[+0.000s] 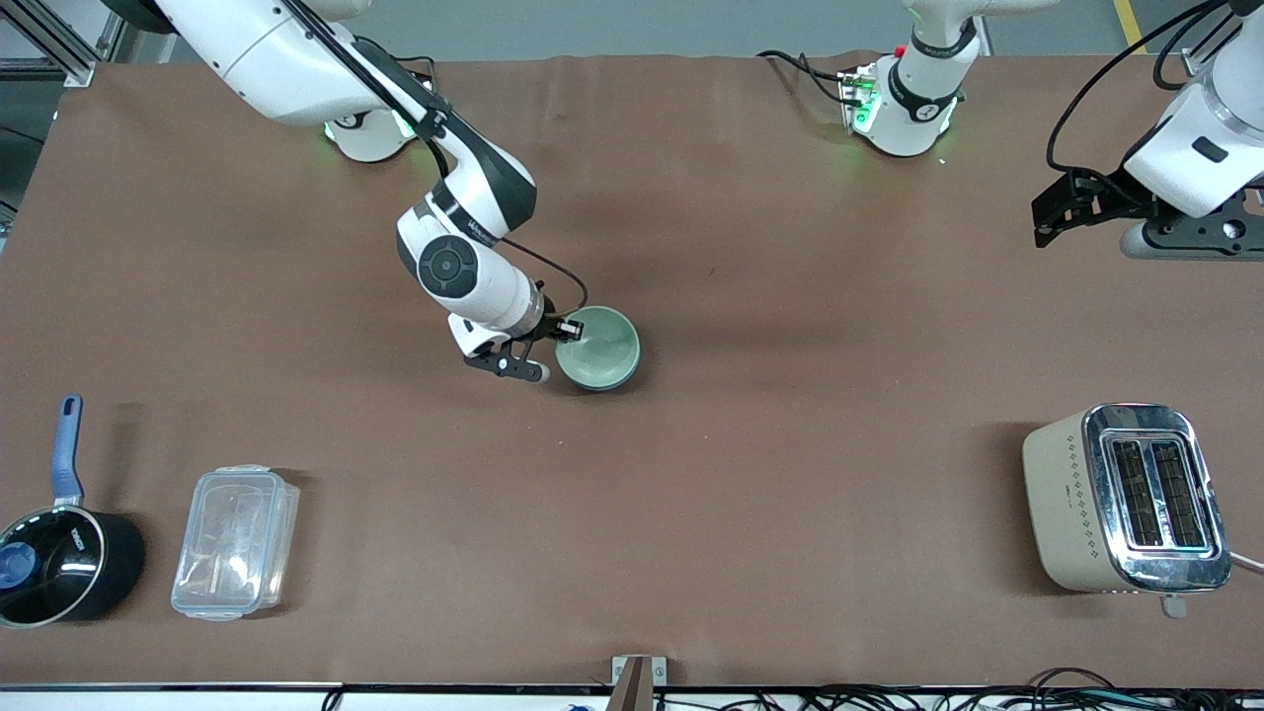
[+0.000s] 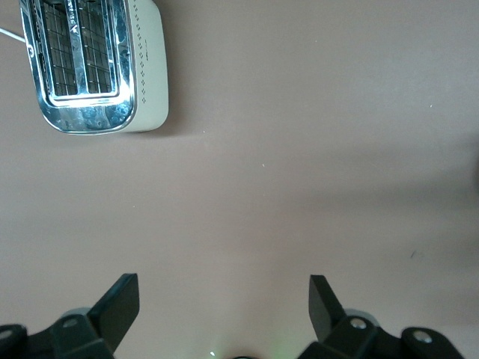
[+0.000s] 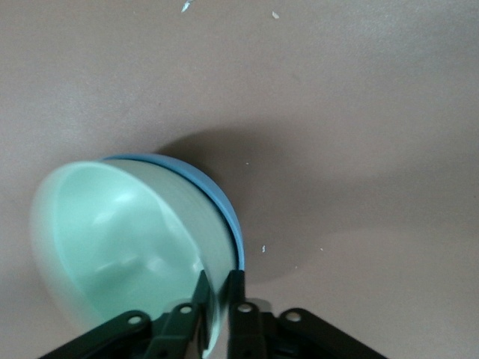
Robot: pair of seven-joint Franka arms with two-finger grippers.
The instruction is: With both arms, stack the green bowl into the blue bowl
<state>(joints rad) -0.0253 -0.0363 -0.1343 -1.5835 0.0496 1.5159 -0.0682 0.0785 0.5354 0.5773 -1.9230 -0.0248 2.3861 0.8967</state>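
The green bowl point(image 1: 598, 346) sits inside the blue bowl point(image 1: 626, 376) near the middle of the table. In the right wrist view the green bowl point(image 3: 120, 239) fills the blue bowl point(image 3: 224, 206), which shows only as a thin rim around one side. My right gripper point(image 1: 563, 332) is shut on the green bowl's rim, one finger inside and one outside; it also shows in the right wrist view point(image 3: 219, 283). My left gripper point(image 1: 1051, 219) waits open and empty above the table at the left arm's end; in the left wrist view point(image 2: 224, 292) only bare table lies between its fingers.
A beige toaster point(image 1: 1126, 499) stands near the front camera at the left arm's end and shows in the left wrist view point(image 2: 93, 63). A clear plastic box point(image 1: 235, 541) and a black saucepan with a blue handle point(image 1: 59, 563) lie at the right arm's end.
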